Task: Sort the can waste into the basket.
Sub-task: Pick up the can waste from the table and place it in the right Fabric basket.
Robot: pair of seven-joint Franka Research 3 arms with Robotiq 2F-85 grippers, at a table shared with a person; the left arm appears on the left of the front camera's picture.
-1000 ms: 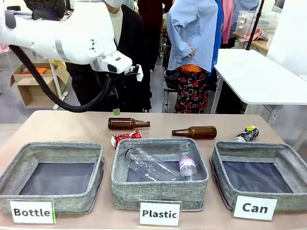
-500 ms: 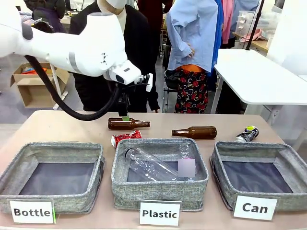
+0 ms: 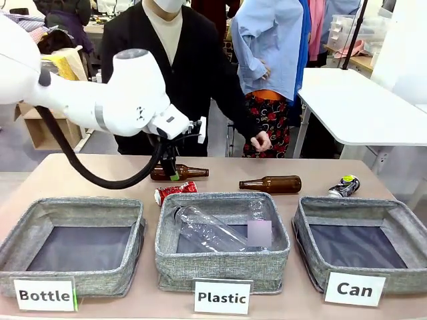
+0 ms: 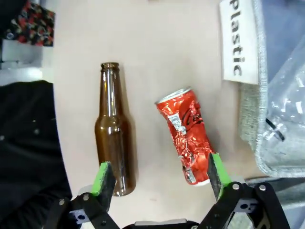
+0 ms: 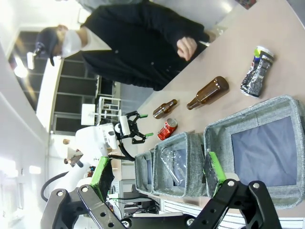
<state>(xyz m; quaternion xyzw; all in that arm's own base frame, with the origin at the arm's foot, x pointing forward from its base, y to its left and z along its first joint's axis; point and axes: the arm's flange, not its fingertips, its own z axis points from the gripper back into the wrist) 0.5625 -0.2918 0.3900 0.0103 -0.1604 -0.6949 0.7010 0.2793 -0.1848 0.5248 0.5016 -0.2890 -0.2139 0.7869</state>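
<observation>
Red crushed aluminium drink can (image 4: 186,136) lies on its side on the tan table (image 3: 80,173), just beyond the far left corner of the middle grey fabric bin signed "Plastic" (image 3: 223,267). A brown glass bottle (image 4: 113,143) lies just beside it on the far side. My left gripper (image 4: 159,174) hangs over both, jaws spread wide and empty. I judge the can light, thin-walled and springy, with sharp creases, so I would centre on it and pinch across its flattened middle. A black-silver crushed can (image 3: 344,186) lies at far right, just beyond the grey fabric basket signed "Can" (image 3: 400,217). My right gripper (image 5: 158,172) is released too, well away from the table.
</observation>
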